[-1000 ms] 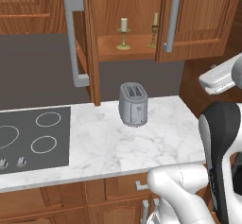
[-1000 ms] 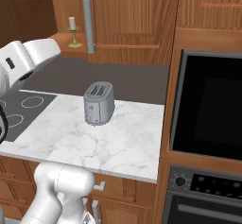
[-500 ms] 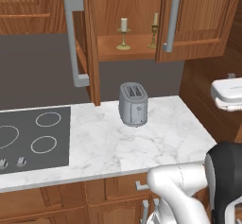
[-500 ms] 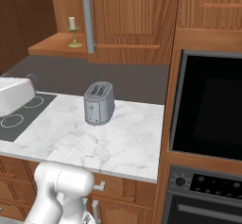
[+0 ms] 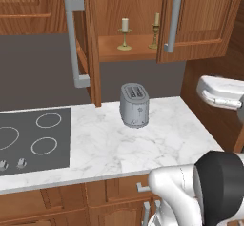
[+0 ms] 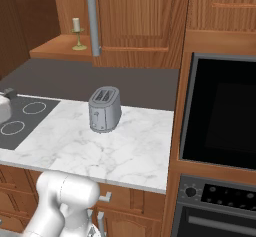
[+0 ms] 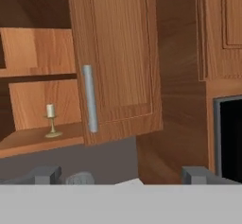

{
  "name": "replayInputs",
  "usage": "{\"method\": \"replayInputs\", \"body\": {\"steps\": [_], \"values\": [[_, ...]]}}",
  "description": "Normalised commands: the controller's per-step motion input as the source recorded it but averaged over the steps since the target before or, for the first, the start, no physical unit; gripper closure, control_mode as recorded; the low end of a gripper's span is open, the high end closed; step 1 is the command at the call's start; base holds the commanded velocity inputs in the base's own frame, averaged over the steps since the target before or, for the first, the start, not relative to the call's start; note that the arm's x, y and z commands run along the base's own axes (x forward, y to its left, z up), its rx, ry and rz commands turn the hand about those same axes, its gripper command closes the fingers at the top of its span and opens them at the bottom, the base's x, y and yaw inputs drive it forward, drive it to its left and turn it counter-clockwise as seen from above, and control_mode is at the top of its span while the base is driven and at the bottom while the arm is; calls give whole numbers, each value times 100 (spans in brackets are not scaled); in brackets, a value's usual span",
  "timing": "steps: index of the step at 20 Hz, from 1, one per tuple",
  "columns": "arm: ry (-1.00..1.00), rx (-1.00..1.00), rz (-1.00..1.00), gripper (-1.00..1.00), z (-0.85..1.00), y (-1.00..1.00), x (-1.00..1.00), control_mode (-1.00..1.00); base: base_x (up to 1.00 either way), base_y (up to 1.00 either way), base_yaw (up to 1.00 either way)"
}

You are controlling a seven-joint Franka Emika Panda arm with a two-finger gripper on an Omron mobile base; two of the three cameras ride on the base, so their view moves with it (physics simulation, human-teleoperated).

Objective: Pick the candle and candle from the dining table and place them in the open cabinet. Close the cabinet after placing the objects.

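The open cabinet (image 5: 133,20) hung above the white marble worktop (image 5: 143,144), reddish-brown, with both panelled doors swung outward and their long grey bar handles standing vertical; the left door (image 5: 90,44) jutted forward edge-on in the left base view, while the right door (image 5: 195,20) stood partly open. In the hand view the right door (image 7: 118,57) covered much of the cabinet mouth, its grey handle (image 7: 89,106) near the lower inner edge. Set into the worktop at the left was a dark hob (image 5: 33,137) with ring markings. At the far right of the right base view a black oven (image 6: 220,116) sat in a tall wooden unit. A grey two-slot toaster (image 5: 134,105) stood upright on the marble, below the cabinet and well apart from the hob. On the cabinet's wooden shelf (image 5: 128,51) stood both candles on brass sticks: the short thick cream candle (image 5: 125,33) to the left, the thin tapered candle (image 5: 155,30) to the right near the right door, upright and apart from each other. The claw (image 7: 122,175) held nothing, its two dark tips spread wide apart at the bottom of the hand view, facing the cabinet from a distance.
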Motion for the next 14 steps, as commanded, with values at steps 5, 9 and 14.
{"method": "replayInputs", "body": {"steps": [5, 9, 14], "values": [[5, 23, 4, -100, 0, 40, -13, -100, 0, 0, 0], [3, 19, 8, -100, -20, 39, 0, -100, 0, 0, 0], [0, 5, 7, -100, -21, 23, 0, -100, 0, 0, 0]]}}
